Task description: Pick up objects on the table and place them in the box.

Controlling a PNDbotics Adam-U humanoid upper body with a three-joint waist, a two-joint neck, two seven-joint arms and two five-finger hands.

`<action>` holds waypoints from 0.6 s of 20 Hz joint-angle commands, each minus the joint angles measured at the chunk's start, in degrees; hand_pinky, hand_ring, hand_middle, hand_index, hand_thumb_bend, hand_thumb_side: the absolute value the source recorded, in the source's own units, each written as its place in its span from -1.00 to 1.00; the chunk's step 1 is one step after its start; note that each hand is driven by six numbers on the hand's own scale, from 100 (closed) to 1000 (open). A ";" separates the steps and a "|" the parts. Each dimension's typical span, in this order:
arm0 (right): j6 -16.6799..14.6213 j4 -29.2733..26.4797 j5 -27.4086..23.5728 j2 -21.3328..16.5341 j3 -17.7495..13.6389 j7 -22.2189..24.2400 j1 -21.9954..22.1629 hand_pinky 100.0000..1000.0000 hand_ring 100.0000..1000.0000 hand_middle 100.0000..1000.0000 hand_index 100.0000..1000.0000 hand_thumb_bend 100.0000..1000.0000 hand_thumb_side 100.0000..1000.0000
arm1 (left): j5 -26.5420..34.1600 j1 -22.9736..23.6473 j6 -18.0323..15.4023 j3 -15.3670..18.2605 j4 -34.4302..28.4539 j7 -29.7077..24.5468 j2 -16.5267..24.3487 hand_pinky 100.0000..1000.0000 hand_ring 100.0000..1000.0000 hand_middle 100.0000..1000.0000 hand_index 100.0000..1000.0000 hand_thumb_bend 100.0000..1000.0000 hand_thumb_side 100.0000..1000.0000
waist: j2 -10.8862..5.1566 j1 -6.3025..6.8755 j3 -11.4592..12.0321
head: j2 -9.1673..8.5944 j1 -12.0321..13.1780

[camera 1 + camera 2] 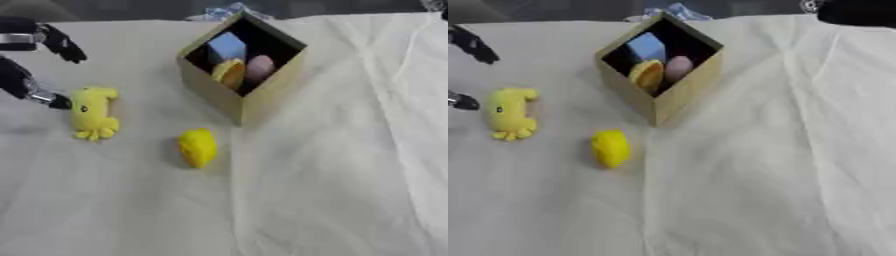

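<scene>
Spread wide at the far left edge, the left hand (31, 55) has one dark finger pointing out toward the right up top and a lower fingertip (58, 101) just beside, perhaps touching, the left flank of the yellow plush toy, holding nothing. Beneath everything lies the surface (332, 190), draped in a creased cream cloth. Next in size is the cardboard box (262, 97), standing far of centre with one corner turned toward the near side, its dark inside open to view. Within it sit a blue block (227, 47) at the far left, a pink rounded piece (260, 67) to the right and a yellow-orange piece (230, 73) nearest. Left of the box, the yellow plush toy (93, 112) lies flat. Near of the box's corner rests a smaller yellow rounded object (198, 147).
</scene>
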 commanded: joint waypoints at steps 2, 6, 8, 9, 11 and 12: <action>0.27 -0.05 -0.31 -0.47 -0.73 -0.28 -1.03 0.74 0.53 0.26 0.65 -1.00 -0.17 | -2.60 -2.05 -0.29 -0.60 1.53 -1.04 -0.22 0.70 0.60 0.47 0.73 0.32 -0.03 | -1.24 0.12 -0.04 | 0.38 0.22; 0.40 0.01 -0.46 -0.03 -0.85 -0.60 -1.10 0.74 0.52 0.26 0.65 -1.00 -0.17 | -5.23 -2.95 -0.92 -1.18 3.48 -1.23 -1.88 0.70 0.62 0.49 0.75 0.33 -0.04 | -1.21 0.12 -0.07 | 0.48 0.38; 0.46 0.06 -0.52 0.14 -0.94 -0.73 -1.08 0.74 0.52 0.25 0.65 -1.00 -0.16 | -6.56 -3.22 -1.07 -1.39 4.36 -1.30 -2.45 0.70 0.62 0.50 0.75 0.35 -0.07 | -1.17 0.10 -0.11 | 0.51 0.48; 0.50 0.11 -0.56 0.20 -0.96 -0.79 -1.08 0.74 0.52 0.25 0.65 -1.00 -0.16 | -7.52 -3.33 -1.11 -1.50 4.77 -1.33 -2.67 0.69 0.63 0.51 0.75 0.36 -0.17 | -1.14 0.09 -0.13 | 0.48 0.52; 0.56 0.21 -0.67 0.34 -1.00 -0.90 -1.07 0.73 0.51 0.24 0.64 -1.00 -0.14 | -9.48 -3.47 -1.26 -1.56 5.54 -1.18 -3.07 0.68 0.63 0.51 0.74 0.33 -0.27 | -1.08 0.10 -0.14 | 0.47 0.60; 0.58 0.25 -0.75 0.43 -1.02 -0.95 -1.05 0.73 0.51 0.24 0.64 -1.00 -0.13 | -10.42 -3.51 -1.27 -1.46 6.04 -0.89 -3.32 0.68 0.63 0.51 0.74 0.32 -0.34 | -1.04 0.11 -0.13 | 0.45 0.64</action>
